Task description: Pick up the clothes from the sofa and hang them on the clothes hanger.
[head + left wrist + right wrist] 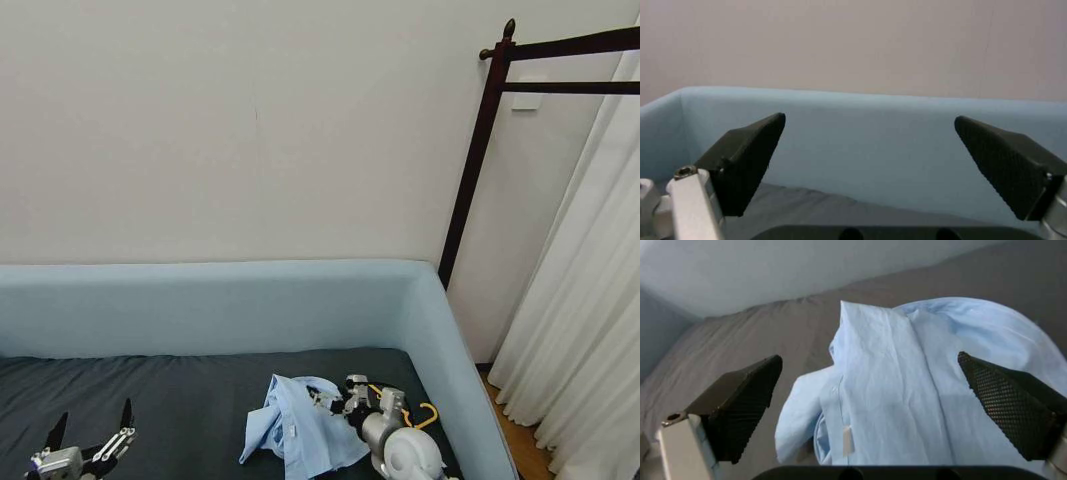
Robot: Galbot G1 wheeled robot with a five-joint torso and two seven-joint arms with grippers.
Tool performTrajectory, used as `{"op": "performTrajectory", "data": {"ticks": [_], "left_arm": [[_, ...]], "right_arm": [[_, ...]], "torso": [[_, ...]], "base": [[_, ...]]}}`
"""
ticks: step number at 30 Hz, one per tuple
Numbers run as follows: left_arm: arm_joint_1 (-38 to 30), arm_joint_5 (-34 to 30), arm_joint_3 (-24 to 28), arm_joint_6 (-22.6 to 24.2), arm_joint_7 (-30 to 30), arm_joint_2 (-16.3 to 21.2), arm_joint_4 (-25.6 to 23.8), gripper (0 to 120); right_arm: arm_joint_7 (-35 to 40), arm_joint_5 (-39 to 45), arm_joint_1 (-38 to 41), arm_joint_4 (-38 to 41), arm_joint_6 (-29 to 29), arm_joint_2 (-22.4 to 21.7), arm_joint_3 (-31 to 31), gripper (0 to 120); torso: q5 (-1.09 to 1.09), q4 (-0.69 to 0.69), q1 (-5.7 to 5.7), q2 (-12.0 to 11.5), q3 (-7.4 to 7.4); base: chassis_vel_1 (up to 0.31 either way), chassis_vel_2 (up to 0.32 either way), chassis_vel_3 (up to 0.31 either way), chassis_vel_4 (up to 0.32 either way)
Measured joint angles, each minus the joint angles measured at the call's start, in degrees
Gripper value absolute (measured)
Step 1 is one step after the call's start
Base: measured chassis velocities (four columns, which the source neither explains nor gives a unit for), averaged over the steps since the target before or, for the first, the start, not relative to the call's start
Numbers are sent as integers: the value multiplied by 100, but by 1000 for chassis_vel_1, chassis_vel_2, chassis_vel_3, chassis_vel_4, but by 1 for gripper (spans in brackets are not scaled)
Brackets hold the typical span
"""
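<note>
Since the head view looks down over the sofa (300,300), you get the whole layout at once: pale blue back and armrest, dark grey seat cushion, and a crumpled light blue shirt (295,425) lying on that cushion at the lower middle of the frame, toward the right-hand armrest. Right tool (335,398) sits at the shirt's right edge, its arm coming in from the bottom of the frame, and honestly I can't tell from up there whether it touches the fabric. The right wrist view sorts out the fingers though: the right tool (870,405) is spread wide, a black pad (740,405) at each side of the picture, with the shirt (920,390) lying below between them and nothing pinched. Next to that arm, at the lower right of the head view, a yellow hook (428,413) curls out over the cushion; it looks like part of a hanger but I can't say for sure. Left tool (93,425) is way off in the lower left corner of the head view, hovering over bare cushion, well apart from the shirt. Its own wrist view has the left tool (867,165) spread wide too, facing the sofa (860,140) back and the pale wall (840,40). A dark wooden clothes rack (467,190) stands in the upper right of the head view, beside the sofa's end, with a white curtain (580,330) hanging to the right of it.
</note>
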Motion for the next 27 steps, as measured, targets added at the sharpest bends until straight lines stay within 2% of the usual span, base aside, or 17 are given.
{"op": "performTrajectory", "data": {"ticks": [1,5,6,10,12,16,18,22,24,27], "left_arm": [[0,0,0,0,0,0,0,100],[135,14,-104,-77,35,-133,-162,100],[135,14,-104,-77,35,-133,-162,100],[260,28,-198,-120,46,-182,-285,100],[285,26,-216,-127,45,-182,-318,100],[362,65,-240,-156,40,-211,-426,100],[360,120,-233,-196,40,-219,-369,100],[337,166,-219,-250,34,-223,-275,100],[335,167,-218,-253,33,-223,-271,100],[296,168,-212,-277,24,-212,-222,100]], "right_arm": [[0,0,0,0,0,0,0,100],[-332,-597,424,-1116,-105,584,-59,100],[-332,-597,424,-1116,-105,584,-59,100],[-1070,-1441,661,-2056,405,997,43,100],[-1110,-1533,682,-2195,495,1054,59,100],[-1275,-2339,695,-2861,1031,1272,127,89],[-1293,-2399,663,-2892,1052,1309,134,86],[-1317,-2564,579,-2915,1112,1366,126,67],[-1317,-2580,575,-2920,1121,1369,125,66],[-1297,-2686,528,-2951,1244,1374,118,51]], "torso": [[0,0,0,0,0],[0,1,0,0,0],[0,1,0,0,0],[0,0,0,0,0],[1,1,0,0,0],[1,-1,0,0,0],[2,0,0,0,0],[2,0,-1,0,0],[2,0,-1,1,0],[2,0,-1,0,0]], "base": [[0,0,0,0],[0,0,0,0],[0,0,0,0],[0,0,0,0],[0,0,0,0],[0,0,0,0],[0,0,0,0],[0,0,0,0],[0,0,0,0],[0,0,0,0]]}}
